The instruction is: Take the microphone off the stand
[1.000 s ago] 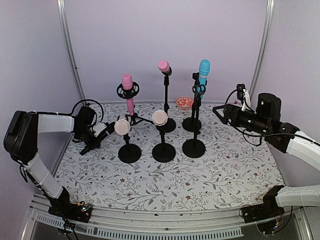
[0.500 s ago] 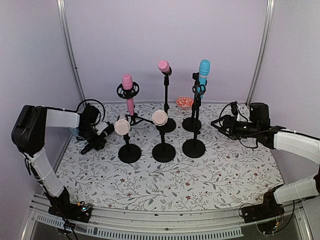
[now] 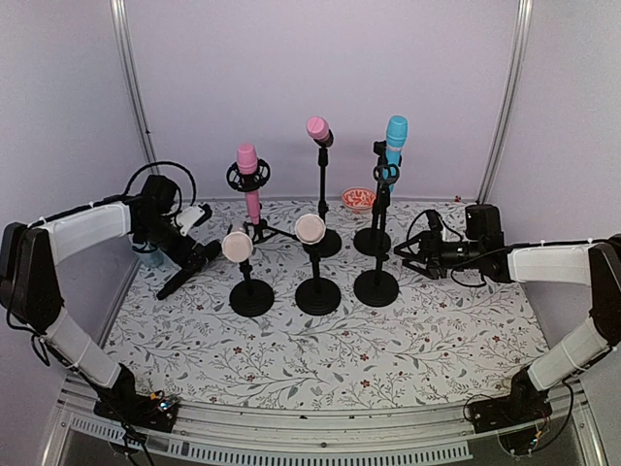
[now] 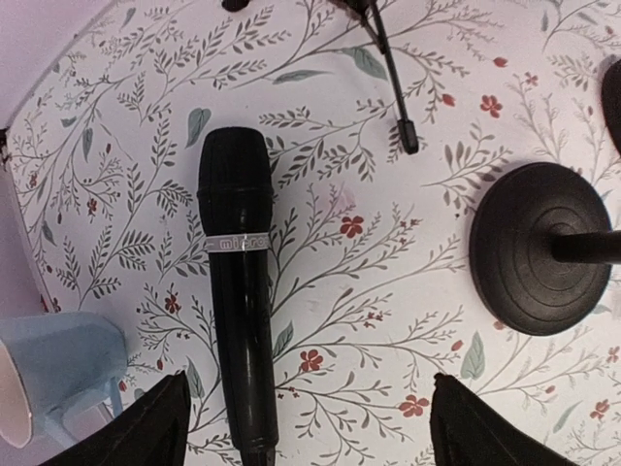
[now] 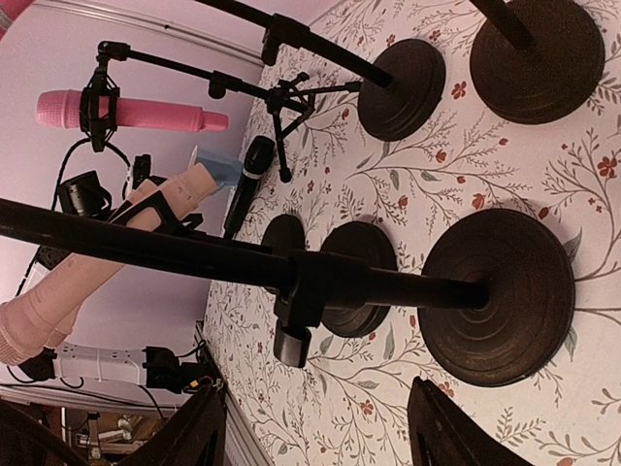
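Note:
A black microphone point(image 4: 236, 291) lies flat on the flowered table point(image 3: 408, 340), seen in the top view as a dark microphone point(image 3: 187, 269) at the far left. My left gripper point(image 4: 315, 432) hovers open above its handle end and touches nothing; it is the left gripper point(image 3: 184, 225) in the top view. Other microphones sit in stands: pink in a shock mount point(image 3: 247, 160), pink point(image 3: 317, 128), blue point(image 3: 396, 131), and two with round pale heads point(image 3: 237, 246) point(image 3: 310, 229). My right gripper point(image 3: 412, 250) is open beside the front right stand point(image 3: 375, 287), whose pole point(image 5: 243, 260) crosses ahead of the right gripper point(image 5: 320, 437).
A pale blue cup point(image 4: 58, 374) stands near the table's left edge by the lying microphone. A tripod leg point(image 4: 393, 83) reaches toward it. Round stand bases point(image 3: 251, 297) point(image 3: 317, 295) crowd the middle. A small red bowl point(image 3: 358, 199) sits at the back.
My left gripper has opened, let go of the black microphone and drawn up and back; the microphone now lies on the table. My right arm has swung left and down to the front right stand.

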